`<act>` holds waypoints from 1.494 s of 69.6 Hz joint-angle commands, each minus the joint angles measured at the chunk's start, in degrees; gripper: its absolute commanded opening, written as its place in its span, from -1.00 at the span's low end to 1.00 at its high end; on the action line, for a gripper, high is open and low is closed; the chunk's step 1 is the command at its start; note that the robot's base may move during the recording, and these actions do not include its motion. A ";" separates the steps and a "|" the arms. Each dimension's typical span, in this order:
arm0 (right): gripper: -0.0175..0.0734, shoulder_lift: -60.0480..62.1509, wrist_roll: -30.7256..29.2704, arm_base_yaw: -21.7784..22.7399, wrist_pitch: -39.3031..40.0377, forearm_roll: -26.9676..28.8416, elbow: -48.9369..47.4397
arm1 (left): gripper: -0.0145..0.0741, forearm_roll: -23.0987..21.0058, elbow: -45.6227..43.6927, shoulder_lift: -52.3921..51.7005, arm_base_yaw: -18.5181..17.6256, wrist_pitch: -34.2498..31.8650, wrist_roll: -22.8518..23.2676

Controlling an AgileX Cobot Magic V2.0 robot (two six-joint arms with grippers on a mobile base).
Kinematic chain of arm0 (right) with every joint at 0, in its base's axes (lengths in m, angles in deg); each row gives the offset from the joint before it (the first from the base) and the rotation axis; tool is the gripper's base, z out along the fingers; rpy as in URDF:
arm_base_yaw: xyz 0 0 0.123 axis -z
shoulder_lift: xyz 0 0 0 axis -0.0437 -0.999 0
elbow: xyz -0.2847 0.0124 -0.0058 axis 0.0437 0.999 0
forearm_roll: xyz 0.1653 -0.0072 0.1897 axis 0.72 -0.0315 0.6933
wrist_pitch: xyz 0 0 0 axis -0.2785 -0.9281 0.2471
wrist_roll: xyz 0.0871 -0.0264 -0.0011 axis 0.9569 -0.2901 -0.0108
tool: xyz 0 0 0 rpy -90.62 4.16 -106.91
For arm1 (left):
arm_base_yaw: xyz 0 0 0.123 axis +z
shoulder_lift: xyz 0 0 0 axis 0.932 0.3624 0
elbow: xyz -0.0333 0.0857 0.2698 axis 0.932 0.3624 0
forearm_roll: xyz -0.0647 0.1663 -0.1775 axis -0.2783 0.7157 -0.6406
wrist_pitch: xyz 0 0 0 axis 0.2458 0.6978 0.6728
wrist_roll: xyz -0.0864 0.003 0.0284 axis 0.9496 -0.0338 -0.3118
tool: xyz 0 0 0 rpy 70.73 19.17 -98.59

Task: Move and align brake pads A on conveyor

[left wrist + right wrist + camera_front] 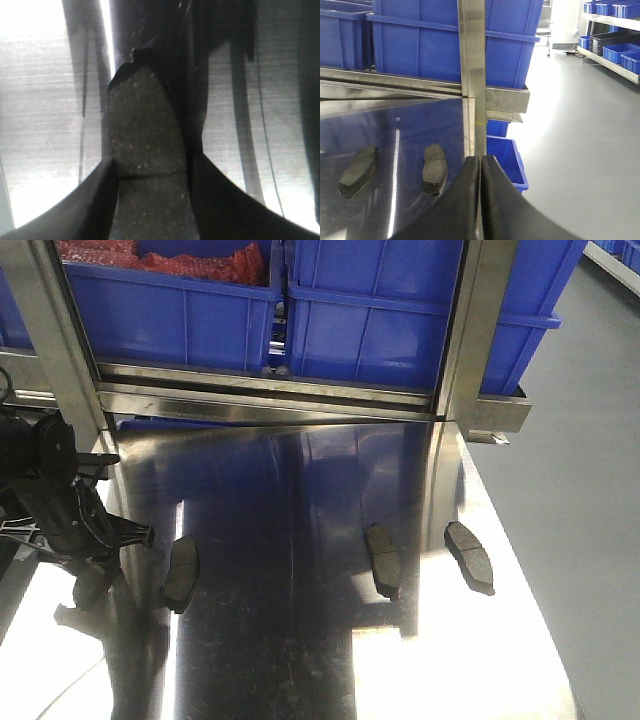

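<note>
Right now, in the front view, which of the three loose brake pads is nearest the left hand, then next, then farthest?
1. Left brake pad, just beside the left hand.
2. Middle brake pad, centre.
3. Right brake pad, far right.

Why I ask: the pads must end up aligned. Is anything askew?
Spacing is uneven on the steel table: the middle pad and right pad lie close together, the left pad across a wide gap. A fourth pad is held in the left jaws. No damage shows.
</note>
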 commanded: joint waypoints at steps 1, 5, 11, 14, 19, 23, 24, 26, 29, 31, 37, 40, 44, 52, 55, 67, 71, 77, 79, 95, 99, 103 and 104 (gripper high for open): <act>-0.64 0.43 -0.30 0.26 4.37 -0.40 0.52 | -0.69 -0.40 -0.86 -2.11 -0.15 0.62 -1.15; -0.64 0.43 -0.30 0.26 4.37 -0.40 0.52 | -0.69 -0.40 -0.86 -2.79 -0.15 0.15 -1.15; -0.64 0.43 -0.30 0.26 4.37 -0.40 0.52 | -0.69 -0.35 -0.86 -4.68 -0.15 -1.19 -1.27; -0.64 0.43 -0.30 0.26 4.37 -0.40 0.52 | -0.69 -0.35 -0.86 -6.04 -0.15 -1.91 -1.27; -0.64 0.43 -0.30 0.26 4.37 -0.40 0.52 | -0.69 -0.41 -0.86 -8.61 -0.15 -2.86 -1.27; -0.64 0.43 -0.30 0.26 4.37 -0.40 0.52 | -0.69 -0.41 -0.86 -10.81 -0.15 -3.42 -1.27; -0.64 0.43 -0.30 0.26 4.37 -0.40 0.52 | -0.69 -0.41 -0.86 -11.32 -0.15 -3.49 -1.27; -0.64 0.43 -0.30 0.26 4.37 -0.40 0.52 | -0.69 -0.41 -0.86 -12.39 -0.15 -3.55 -1.27; -0.64 0.43 -0.30 0.26 4.37 -0.40 0.52 | -0.69 -0.45 -0.82 -13.93 -0.15 -3.55 -1.27; -0.64 0.43 -0.30 0.26 4.37 -0.40 0.52 | -0.69 -0.52 -0.82 -14.71 -0.15 -3.47 -1.27; -0.64 0.43 -0.30 0.26 4.37 -0.40 0.52 | -0.69 -0.59 -0.39 -18.10 -0.15 -3.02 -1.33; -0.64 0.43 -0.30 0.26 4.37 -0.40 0.52 | -0.69 -0.59 0.72 -20.24 -0.15 -3.29 -1.33; -0.64 0.43 -0.30 0.26 4.37 -0.40 0.52 | -0.69 -0.66 2.73 -22.85 -0.15 -4.48 -1.33; -0.64 0.43 -0.30 0.26 4.37 -0.40 0.52 | -0.69 -0.49 7.40 -27.98 -0.15 -5.79 -1.47; -0.64 0.43 -0.30 0.26 4.37 -0.40 0.52 | -0.69 -0.43 9.10 -29.93 -0.15 -5.62 -1.63; -0.64 0.43 -0.30 0.26 4.37 -0.40 0.52 | -0.69 -0.95 16.46 -39.19 -0.15 -6.86 -2.38; -0.64 0.43 -0.30 0.26 4.37 -0.40 0.52 | -0.69 -1.70 19.19 -42.96 -0.15 -7.55 -2.45; -0.64 0.43 -0.30 0.26 4.37 -0.40 0.52 | -0.69 -2.15 22.45 -47.65 -0.15 -7.59 -2.45; -0.64 0.43 -0.30 0.26 4.37 -0.40 0.52 | -0.69 -2.15 23.45 -49.17 -0.15 -7.44 -2.45; -0.64 0.43 -0.30 0.26 4.37 -0.40 0.52 | -0.69 -4.25 30.27 -61.09 -0.15 -6.24 -2.45; -0.64 0.43 -0.30 0.26 4.37 -0.40 0.52 | -0.69 -5.05 31.56 -63.31 -0.15 -5.98 -2.45; -0.64 0.43 -0.30 0.26 4.37 -0.40 0.52 | -0.69 -4.99 32.76 -65.38 -0.15 -5.51 -2.45; -0.64 0.43 -0.30 0.26 4.37 -0.40 0.52 | -0.69 -4.94 32.98 -66.09 -0.15 -5.32 -2.45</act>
